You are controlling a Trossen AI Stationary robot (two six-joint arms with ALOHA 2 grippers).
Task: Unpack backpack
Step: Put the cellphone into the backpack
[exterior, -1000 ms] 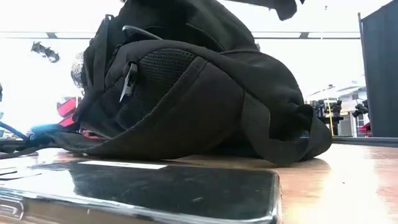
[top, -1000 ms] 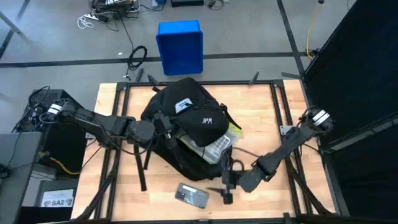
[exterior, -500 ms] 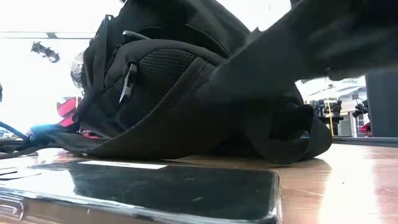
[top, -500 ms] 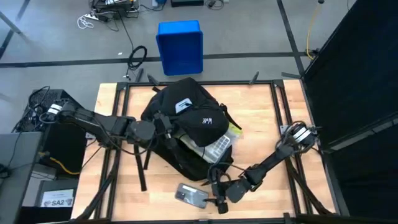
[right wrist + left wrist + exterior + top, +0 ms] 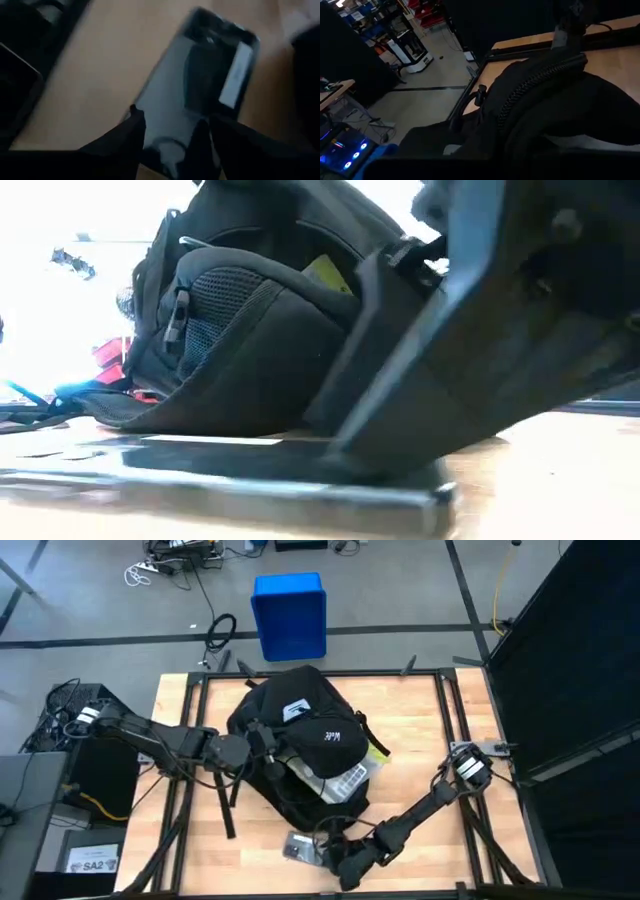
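backpack (image 5: 300, 745) lay in the middle of the table (image 5: 420, 740), its mouth turned toward the near edge, with yellow-green lining and a pale packet (image 5: 345, 780) showing at the opening. we had our left gripper (image 5: 262, 743) against the bag's left side, and the left wrist view showed black fabric and a zip, so we could not tell whether those fingers were pinching or spread. our right gripper (image 5: 335, 852) was down at the near edge, right over a flat dark phone (image 5: 298, 848) lying on the wood just in front of the bag. in the right wrist view the fingers (image 5: 131, 131) stood spread, one on each side of the phone's end, not yet clamped on it. we judged the step to be dealing with this phone, either picking it up or setting it aside. to do it well we needed the fingers to straddle the narrow width squarely, tips brushing the table, because so thin and slick a thing would skate away if only one finger met it first. we also judged that the left arm should keep the bag steady, so the opening stayed clear for the packet.
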